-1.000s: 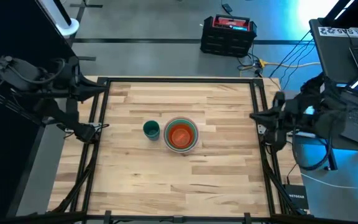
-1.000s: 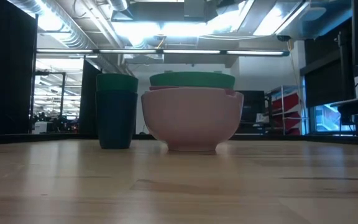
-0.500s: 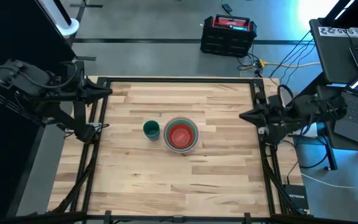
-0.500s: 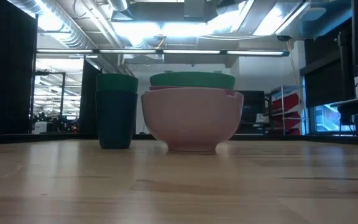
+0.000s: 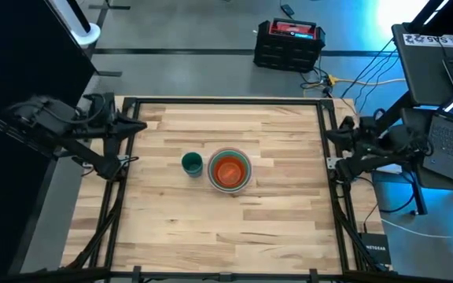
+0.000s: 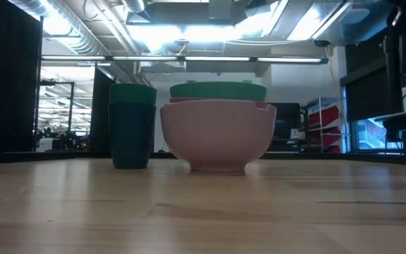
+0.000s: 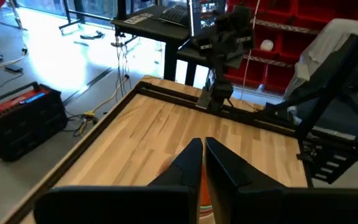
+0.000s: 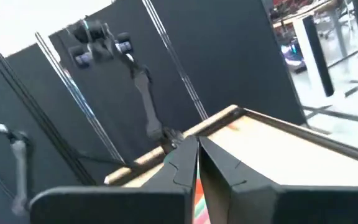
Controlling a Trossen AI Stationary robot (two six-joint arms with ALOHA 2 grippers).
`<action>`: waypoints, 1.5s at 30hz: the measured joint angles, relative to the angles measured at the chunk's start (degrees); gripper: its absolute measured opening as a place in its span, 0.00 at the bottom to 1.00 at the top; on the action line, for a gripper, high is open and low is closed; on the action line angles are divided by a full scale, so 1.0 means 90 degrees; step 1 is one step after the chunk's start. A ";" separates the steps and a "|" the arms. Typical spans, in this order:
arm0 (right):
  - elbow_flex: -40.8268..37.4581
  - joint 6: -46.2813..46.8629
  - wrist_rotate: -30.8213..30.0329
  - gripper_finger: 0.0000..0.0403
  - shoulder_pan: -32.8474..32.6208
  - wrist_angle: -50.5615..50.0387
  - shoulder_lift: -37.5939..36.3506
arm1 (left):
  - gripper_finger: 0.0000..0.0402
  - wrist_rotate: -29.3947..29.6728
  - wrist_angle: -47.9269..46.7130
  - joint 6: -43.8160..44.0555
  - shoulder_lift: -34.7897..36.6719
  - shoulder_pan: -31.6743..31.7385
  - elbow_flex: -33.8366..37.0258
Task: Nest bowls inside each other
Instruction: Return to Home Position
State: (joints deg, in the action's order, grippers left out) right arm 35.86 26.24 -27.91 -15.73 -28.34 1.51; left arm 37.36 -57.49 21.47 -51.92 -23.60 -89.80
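The bowls stand nested in one stack [image 5: 229, 170] at the table's middle, resting on the wood by the base of the pink outer bowl [image 6: 217, 135]. A teal-green rim [image 6: 217, 90] shows above it, and an orange-red bowl [image 5: 227, 170] lies innermost. Just left of the stack stands a dark blue cup [image 6: 132, 137] with a dark green cup [image 6: 132, 94] set inside it. My left gripper [image 5: 138, 126] is shut and empty above the table's left rail. My right gripper [image 5: 331, 134] is shut and empty over the right rail. Both are far from the bowls.
A black metal frame [image 5: 226, 102] runs around the wooden table [image 5: 234, 228]. A black and red case [image 5: 289, 43] sits on the floor beyond the far edge. Laptops [image 5: 439, 47] and cables lie at the right. Bare wood surrounds the stack.
My right arm has pulled back from over the table toward its right edge and sunk, its gripper staying shut. My left arm has folded lower at the left edge, also shut. The bowls and cups have kept still.
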 joint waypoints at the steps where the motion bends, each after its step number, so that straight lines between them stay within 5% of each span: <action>1: -0.0121 -0.0114 -0.0244 0.00 0.0000 0.0183 0.0001 | 0.00 -0.0004 0.0250 0.0036 0.0229 -0.0004 0.0404; 4: -0.0713 -0.0590 -0.0496 0.00 0.0002 0.0901 -0.0033 | 0.00 -0.0011 0.0964 0.0065 0.0869 -0.0004 0.1540; 10: -0.2055 -0.0738 0.0044 0.00 0.0002 0.2658 -0.0140 | 0.00 -0.0054 0.1996 0.0191 0.1818 -0.0004 0.2994; 26: -0.3907 -0.1634 0.1841 0.00 0.0010 0.6174 -0.0126 | 0.00 -0.0031 0.1998 0.0125 0.1746 0.0081 0.3222; 32: -0.3938 -0.1787 0.1922 0.00 0.0617 0.5486 -0.0157 | 0.00 -0.0028 0.2114 0.0188 0.1671 0.0081 0.3272; 40: -0.3938 -0.1311 0.3357 0.00 0.1921 0.4013 -0.0155 | 0.00 -0.0030 0.2464 0.0105 0.1662 0.0081 0.3487; 45: -0.3938 -0.1329 0.3446 0.00 0.2376 0.3397 -0.0156 | 0.00 -0.0031 0.2446 0.0068 0.1589 0.0081 0.3487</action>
State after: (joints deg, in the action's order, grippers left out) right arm 0.43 14.28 3.11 5.66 2.23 0.11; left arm 37.08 -35.48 22.08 -37.63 -22.87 -58.41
